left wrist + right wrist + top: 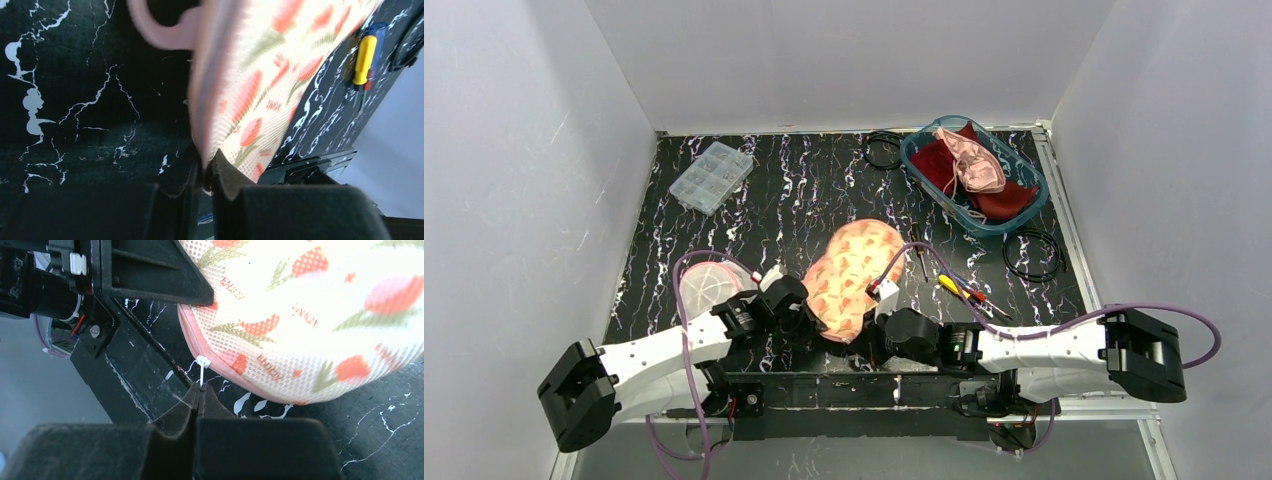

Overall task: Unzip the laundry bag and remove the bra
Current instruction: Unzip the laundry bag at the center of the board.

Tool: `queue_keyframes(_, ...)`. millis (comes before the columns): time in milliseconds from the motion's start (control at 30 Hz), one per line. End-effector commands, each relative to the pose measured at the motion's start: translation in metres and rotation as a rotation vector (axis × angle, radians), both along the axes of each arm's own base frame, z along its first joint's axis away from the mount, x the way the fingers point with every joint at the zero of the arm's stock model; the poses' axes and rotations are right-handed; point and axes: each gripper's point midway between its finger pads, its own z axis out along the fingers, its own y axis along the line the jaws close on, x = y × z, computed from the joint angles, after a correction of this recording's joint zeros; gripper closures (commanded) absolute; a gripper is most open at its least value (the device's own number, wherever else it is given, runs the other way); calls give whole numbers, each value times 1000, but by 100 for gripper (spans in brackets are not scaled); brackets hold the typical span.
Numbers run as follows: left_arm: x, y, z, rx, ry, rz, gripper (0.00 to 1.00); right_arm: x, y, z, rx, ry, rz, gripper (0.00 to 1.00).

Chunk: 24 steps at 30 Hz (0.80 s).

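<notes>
The laundry bag [852, 275] is a padded mesh pouch with red tulips and a pink rim, lying at the table's near middle. My left gripper [796, 312] is shut on the bag's pink near edge [202, 145]. The mesh [260, 85] rises above its fingers. My right gripper [872, 322] is shut on a thin white zipper pull [201, 371] hanging from the bag's rim [235, 377], just below the bag [310, 315]. The bra inside is hidden.
A round pink-rimmed mesh pouch [707, 285] lies left of the left gripper. Screwdrivers [962, 290] lie right of the bag, one yellow [364, 60]. A blue basket [1024, 208] with clothes, black cable rings [1034, 256] and a clear parts box [711, 177] sit farther back.
</notes>
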Motion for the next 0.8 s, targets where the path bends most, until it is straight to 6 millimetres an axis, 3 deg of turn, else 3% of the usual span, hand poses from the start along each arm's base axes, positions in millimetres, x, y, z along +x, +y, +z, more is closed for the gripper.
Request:
queue_keyframes(0,8,20,-1,67,-16,59,99,1,5,31,67,-31,1,99)
queue_keyframes(367,9,38,-2,70,-19,114,100,3,-24,16,19,-22,-54,99)
queue_keyframes(767,9,42,-4,74,-8,120,100,12,-50,-5,-47,-34,-135,99)
